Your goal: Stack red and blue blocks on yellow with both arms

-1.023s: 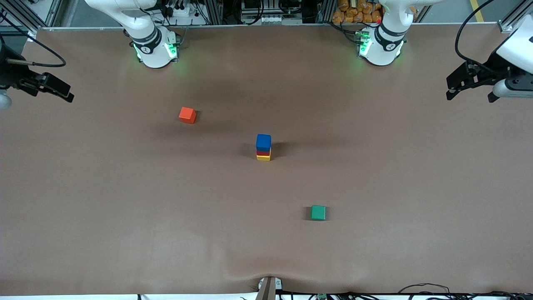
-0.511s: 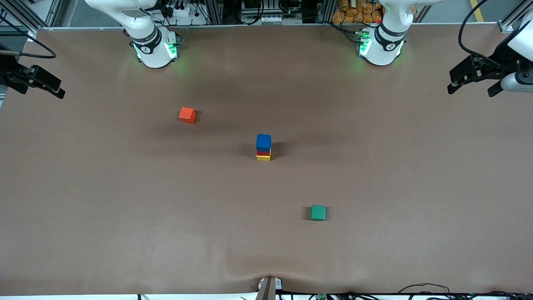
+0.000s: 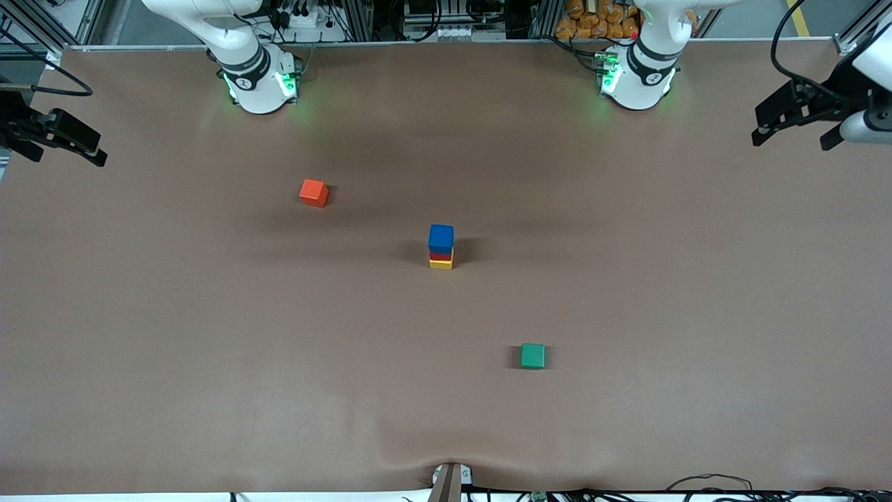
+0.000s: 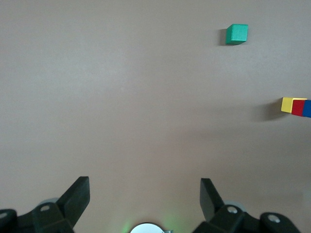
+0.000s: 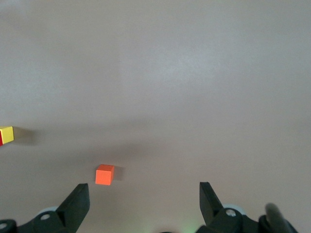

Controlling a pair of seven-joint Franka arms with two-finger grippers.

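Note:
At the table's middle stands a stack: the blue block [image 3: 441, 238] on the red block [image 3: 440, 256] on the yellow cube [image 3: 440, 264]. The left wrist view shows the stack at its edge: yellow [image 4: 287, 104], red [image 4: 297, 107], blue [image 4: 307, 108]. The right wrist view shows the yellow cube [image 5: 6, 134] and a sliver of the red block. My left gripper [image 3: 794, 127] is open and empty, raised over the left arm's end of the table. My right gripper [image 3: 66, 145] is open and empty, raised over the right arm's end.
An orange-red cube [image 3: 313, 192] lies toward the right arm's base, also in the right wrist view [image 5: 104, 174]. A green cube [image 3: 532, 355] lies nearer the front camera than the stack, also in the left wrist view [image 4: 237, 34].
Both grippers have drawn farther away from the stack toward their own ends of the table and risen a little. The stack and the loose cubes have not moved.

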